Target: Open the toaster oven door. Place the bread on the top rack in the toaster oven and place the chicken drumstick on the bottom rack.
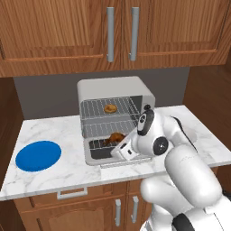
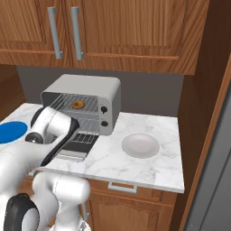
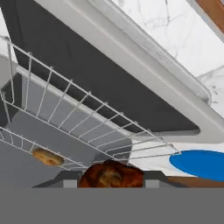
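Chicken drumstick point(image 3: 111, 175) sits between the gripper point(image 1: 118, 142) fingers, clamped, at the bottom rack point(image 1: 108, 128) mouth over the open toaster oven door point(image 1: 101, 153). Bread point(image 1: 110, 108) lies on the top rack point(image 1: 110, 109). Drumstick looks light, firm, probably greasy; thick end is the best hold.

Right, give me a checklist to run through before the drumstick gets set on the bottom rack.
1. Toaster oven door folded down: ok.
2. Bread on the top rack: ok.
3. Chicken drumstick between the claw fingertips: ok.
4. Drumstick over the bottom rack: ok, at its front edge.
5. Drumstick resting on the wires: cannot tell.
6. Bottom rack free of other food: ok.
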### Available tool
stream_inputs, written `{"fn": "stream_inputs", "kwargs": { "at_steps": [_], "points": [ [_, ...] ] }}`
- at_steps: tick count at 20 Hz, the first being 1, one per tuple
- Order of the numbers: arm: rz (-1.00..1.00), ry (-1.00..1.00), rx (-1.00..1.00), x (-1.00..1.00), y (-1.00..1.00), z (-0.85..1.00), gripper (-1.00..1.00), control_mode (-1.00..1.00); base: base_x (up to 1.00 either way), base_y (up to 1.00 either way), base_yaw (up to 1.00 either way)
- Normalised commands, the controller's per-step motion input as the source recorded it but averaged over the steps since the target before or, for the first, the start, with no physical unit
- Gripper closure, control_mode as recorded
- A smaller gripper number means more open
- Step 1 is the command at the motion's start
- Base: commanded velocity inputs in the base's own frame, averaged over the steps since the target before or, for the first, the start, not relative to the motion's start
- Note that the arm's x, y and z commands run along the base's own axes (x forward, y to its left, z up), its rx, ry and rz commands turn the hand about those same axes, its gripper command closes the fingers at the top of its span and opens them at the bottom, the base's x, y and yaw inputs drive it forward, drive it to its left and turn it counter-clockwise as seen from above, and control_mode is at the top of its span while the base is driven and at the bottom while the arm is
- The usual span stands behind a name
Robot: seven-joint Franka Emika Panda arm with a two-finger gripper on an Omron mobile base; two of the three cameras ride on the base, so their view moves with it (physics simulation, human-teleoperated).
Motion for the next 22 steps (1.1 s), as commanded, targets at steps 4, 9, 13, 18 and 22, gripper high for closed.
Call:
{"fn": "stream_inputs", "kwargs": {
  "at_steps": [4,9,13,18,22],
  "points": [
    [0.0,0.39,-0.13,0.1,0.0,0.63,1.0,-1.0,0.0,0.0,0.0],
    [0.0,0.47,-0.08,0.07,0.0,0.32,1.0,-1.0,0.0,0.0,0.0],
    [0.0,0.5,-0.05,0.16,0.0,0.01,1.0,-1.0,0.0,0.0,0.0],
    [0.0,0.35,0.0,0.0,0.03,0.64,1.0,-1.0,0.0,0.0,0.0],
    [0.0,0.36,0.0,0.14,0.13,0.68,1.0,-1.0,0.0,0.0,0.0]
  ]
}}
